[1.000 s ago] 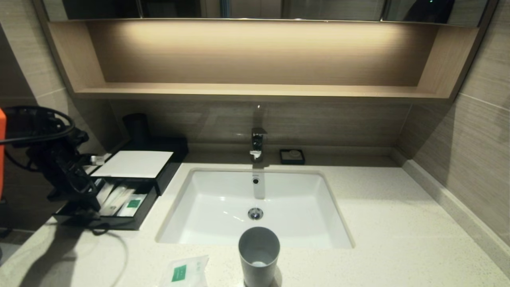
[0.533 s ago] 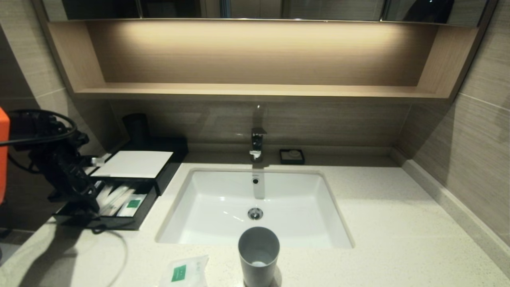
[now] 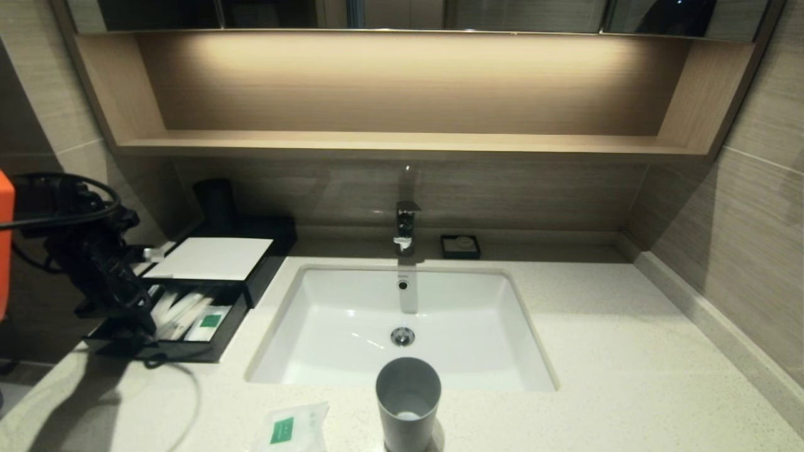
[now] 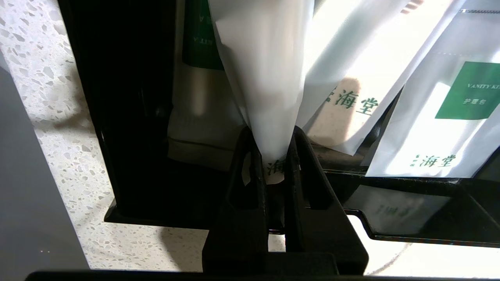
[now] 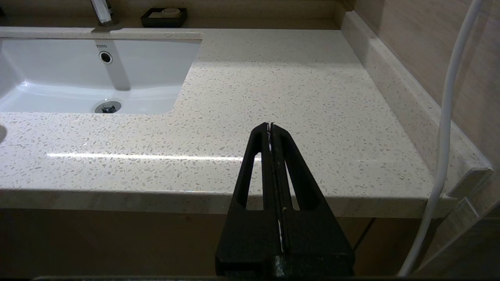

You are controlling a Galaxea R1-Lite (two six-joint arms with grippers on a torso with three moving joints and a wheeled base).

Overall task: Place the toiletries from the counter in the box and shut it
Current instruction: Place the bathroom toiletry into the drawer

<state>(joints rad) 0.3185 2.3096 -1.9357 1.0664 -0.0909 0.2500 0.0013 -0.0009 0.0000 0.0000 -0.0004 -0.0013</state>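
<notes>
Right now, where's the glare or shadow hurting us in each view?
Head view: under-shelf strip lights the wall; left hand is a dark silhouette over the box drawer. Left wrist view: packet in the hand and its neighbours blow out white, drawer interior black. Right wrist view: a bright streak on the counter, otherwise even.

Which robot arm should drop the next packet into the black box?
The left. Its hand is already shut on a thin white packet right over the open drawer of the box. The right hand is shut and empty, near the counter's front edge to the right of the sink.
</notes>
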